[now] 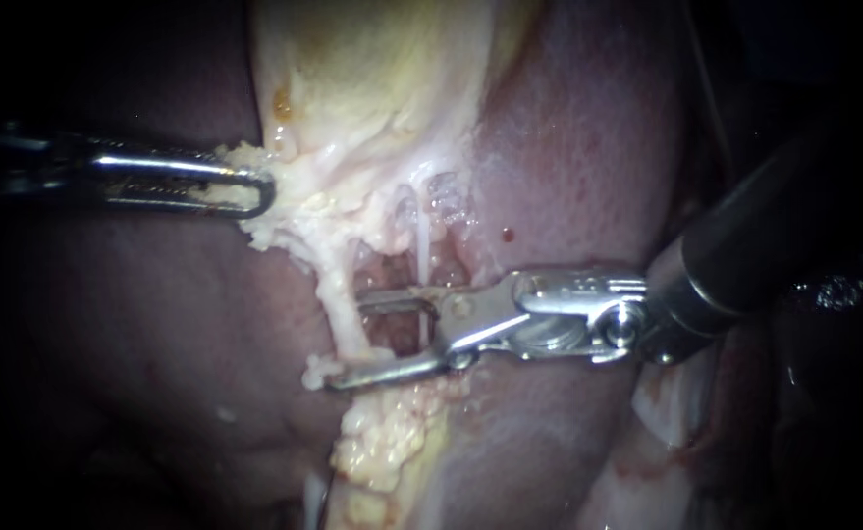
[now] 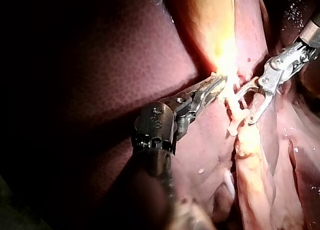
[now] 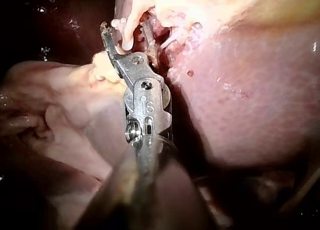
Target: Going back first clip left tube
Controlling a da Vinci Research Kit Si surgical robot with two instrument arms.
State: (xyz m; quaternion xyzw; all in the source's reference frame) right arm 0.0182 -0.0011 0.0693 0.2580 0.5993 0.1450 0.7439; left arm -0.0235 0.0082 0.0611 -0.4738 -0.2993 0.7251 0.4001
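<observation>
Right instrument [image 1: 348,342] lies closest, its end effector spread open astride the left tube [image 1: 333,280] below the gallbladder [image 1: 372,79]. Left instrument [image 1: 254,191] has its end effector clenched on pale tissue [image 1: 289,191] at the gallbladder's edge.

Light pools on the pale gallbladder [image 1: 372,88], glaring near white in the left wrist view, glints off the right instrument [image 1: 350,342], and leaves the outer liver [image 1: 107,324] in shadow.

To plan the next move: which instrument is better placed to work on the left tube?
Right. The right instrument stands open around the left tube; the left instrument is occupied, shut on fatty tissue away from the tube.
</observation>
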